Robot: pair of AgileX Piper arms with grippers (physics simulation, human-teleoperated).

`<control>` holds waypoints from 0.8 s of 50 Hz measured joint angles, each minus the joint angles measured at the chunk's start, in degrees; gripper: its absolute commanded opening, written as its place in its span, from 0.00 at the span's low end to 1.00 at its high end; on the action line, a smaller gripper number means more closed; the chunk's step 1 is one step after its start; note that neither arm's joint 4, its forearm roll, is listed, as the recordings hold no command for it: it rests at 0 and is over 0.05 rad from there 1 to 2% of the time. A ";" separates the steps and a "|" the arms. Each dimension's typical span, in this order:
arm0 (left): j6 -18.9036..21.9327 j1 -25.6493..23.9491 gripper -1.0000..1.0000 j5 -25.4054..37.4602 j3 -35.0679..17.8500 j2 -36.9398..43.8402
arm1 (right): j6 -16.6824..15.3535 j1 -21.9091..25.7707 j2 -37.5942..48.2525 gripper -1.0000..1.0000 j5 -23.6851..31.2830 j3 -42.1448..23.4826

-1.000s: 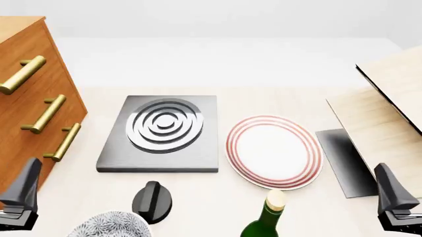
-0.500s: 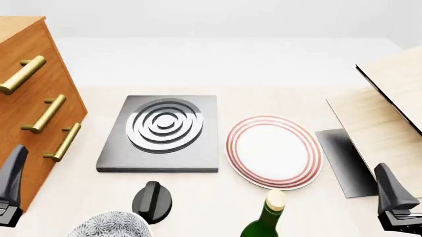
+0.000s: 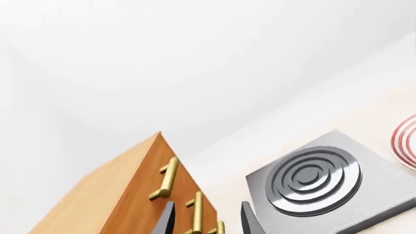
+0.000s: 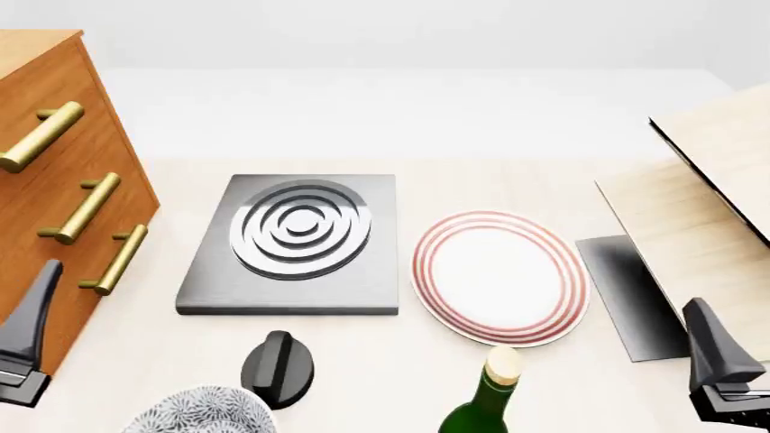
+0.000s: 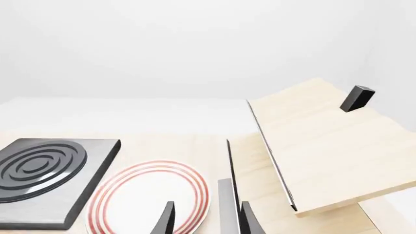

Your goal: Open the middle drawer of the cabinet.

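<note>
The cabinet [image 4: 36, 81] stands at the table's left edge, with three brass bar handles down its orange-brown front. The middle drawer [image 4: 50, 191] looks flush and closed, its handle [image 4: 82, 207] lying between the top and bottom handles. My left gripper [image 4: 36, 307] is open, low at the near left, just in front of the cabinet's lower corner and touching nothing. In the left wrist view the cabinet [image 3: 123, 195] shows and the middle handle [image 3: 197, 213] sits between the open fingers [image 3: 165, 222]. My right gripper [image 4: 712, 343] rests open and empty at the near right.
A dark hob slab [image 4: 295, 239] lies right of the cabinet, with a red-rimmed plate [image 4: 499, 275] beside it. Near the front edge are a black knob [image 4: 277, 365], a patterned bowl [image 4: 198, 413] and a green bottle [image 4: 488, 401]. A tilted wooden board [image 4: 710, 194] and a dark mat [image 4: 626, 293] are at the right.
My left gripper has risen a little and shifted closer to the cabinet front. The right arm and the drawers have not moved.
</note>
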 measured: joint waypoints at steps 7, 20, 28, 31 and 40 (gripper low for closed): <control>4.03 -1.10 1.00 -2.59 1.10 2.26 | 0.00 0.00 0.00 1.00 0.00 0.00; 11.05 -1.60 1.00 -9.22 4.72 5.66 | 0.00 0.00 -0.01 1.00 0.00 0.00; 14.52 -1.29 1.00 -14.86 6.92 8.80 | 0.00 0.00 0.00 1.00 0.00 0.00; 15.69 -1.33 1.00 -17.24 7.71 10.53 | 0.00 0.00 0.00 1.00 0.00 0.00; 18.66 -1.29 1.00 -25.24 9.87 17.40 | 0.00 0.00 0.00 1.00 0.00 0.00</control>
